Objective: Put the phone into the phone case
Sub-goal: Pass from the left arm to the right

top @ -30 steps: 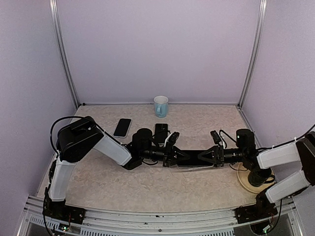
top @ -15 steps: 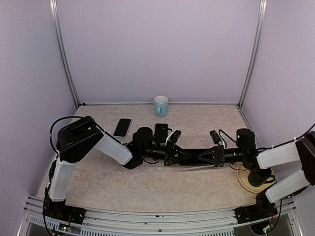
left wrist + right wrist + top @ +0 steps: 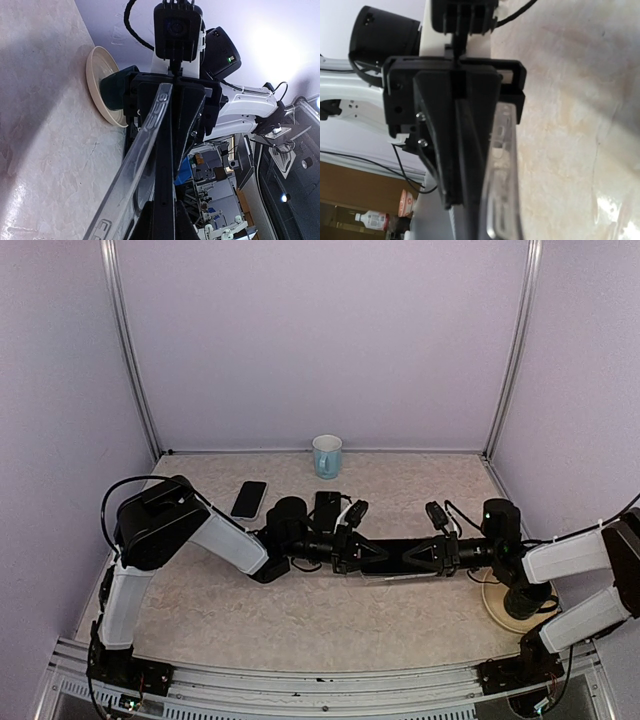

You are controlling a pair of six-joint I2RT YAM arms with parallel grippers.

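A black phone hangs level above the table, stretched between my two arms. My left gripper is shut on its left end. In the left wrist view the fingers pinch only the phone's thin edge. The clear phone case lies against the phone's table-facing side, outside that grip. My right gripper is closed over the opposite end, with both phone and case running in between its fingers. The right wrist view shows the dark phone with the clear case beside it.
A second phone and a black flat object lie behind the left arm. A pale blue mug stands at the back wall. A beige plate sits at the right, with a dark teal object on it.
The right gripper's jaws have closed in on the right end of the phone and case. Both arms, the phone and the case have stayed almost still.
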